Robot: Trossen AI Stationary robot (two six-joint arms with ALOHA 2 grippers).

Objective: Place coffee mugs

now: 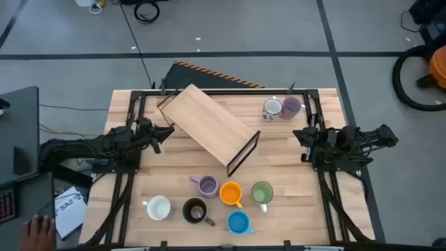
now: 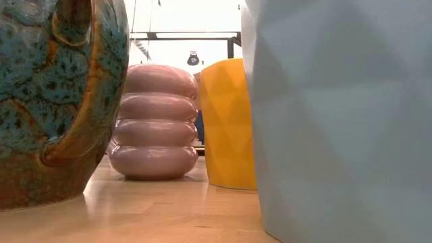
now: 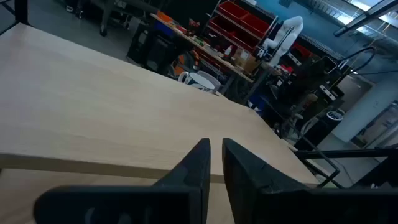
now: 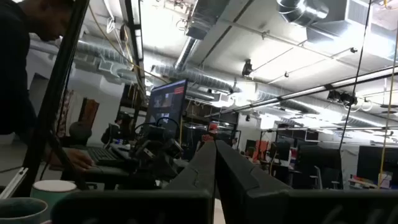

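In the high view six mugs stand on their bases near the table's near edge: lilac [image 1: 207, 185], orange [image 1: 231, 193], green [image 1: 262, 192], white [image 1: 159, 208], dark brown [image 1: 195, 210] and blue [image 1: 238, 222]. A second white mug [image 1: 272, 108] and a purple mug [image 1: 291, 106] stand at the far right. The low view shows the dark brown mug [image 2: 54, 101], the ribbed lilac mug [image 2: 154, 121], the orange mug [image 2: 229, 125] and the blue mug [image 2: 337, 115] close up. My left gripper [image 1: 164, 132] [image 3: 214, 155] is slightly open at the left side. My right gripper [image 1: 301, 134] [image 4: 216, 149] is shut at the right side. Neither touches a mug.
A wooden shelf with a dark frame [image 1: 209, 129] lies slanted across the table's middle, between the two grippers; its top fills part of the left wrist view [image 3: 93, 106]. A person's hand [image 1: 38, 226] shows beyond the table's left near corner. Bare wood lies between the shelf and the near mugs.
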